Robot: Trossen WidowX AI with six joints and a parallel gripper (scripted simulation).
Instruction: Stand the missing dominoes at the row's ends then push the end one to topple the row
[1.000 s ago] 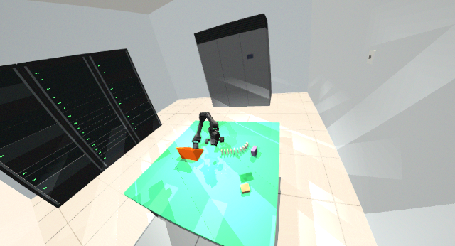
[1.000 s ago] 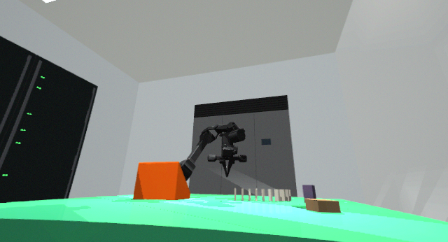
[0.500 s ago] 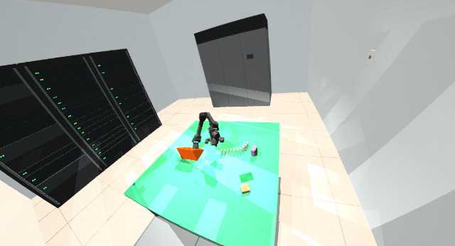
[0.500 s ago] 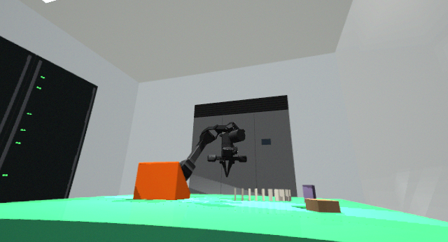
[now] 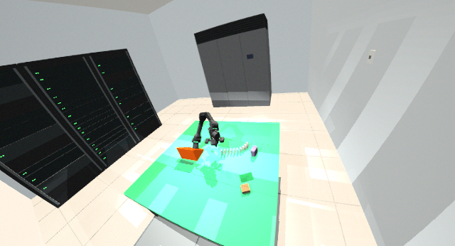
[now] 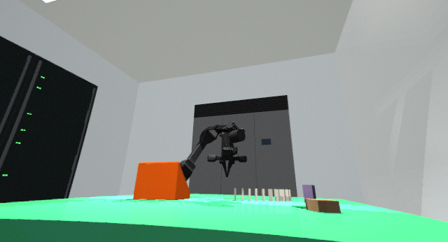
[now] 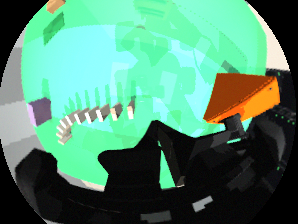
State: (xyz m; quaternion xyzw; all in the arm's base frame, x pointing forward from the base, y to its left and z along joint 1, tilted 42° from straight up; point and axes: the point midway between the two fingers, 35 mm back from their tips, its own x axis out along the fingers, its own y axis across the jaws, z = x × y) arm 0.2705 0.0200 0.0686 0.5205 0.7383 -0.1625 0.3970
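The row of dominoes (image 5: 234, 151) (image 6: 263, 194) (image 7: 90, 117) stands upright on the green tabletop (image 5: 192, 200) (image 6: 217, 214) (image 7: 100, 55), curving at its far right end. Inspected left to right in the exterior view: the orange block (image 5: 190, 153) (image 6: 157, 181) (image 7: 242, 100) sits beside the arm's lower part. Next, the end effector (image 5: 215, 145) (image 6: 227, 175) (image 7: 154, 123) hangs above and left of the row, its fingers closed together with nothing between them. The row follows, then the purple block (image 5: 254, 151) (image 6: 309, 191) (image 7: 40, 111), just beyond the curved end, and the brown-orange block (image 5: 245, 188) (image 6: 323, 205) (image 7: 56, 5), nearer the camera.

Risk: a descent carried too far right could strike the left end domino and start an early fall. A hard push could shove that domino askew and break the chain. Whether both ends are complete (no loose domino is discernible) cannot be confirmed.
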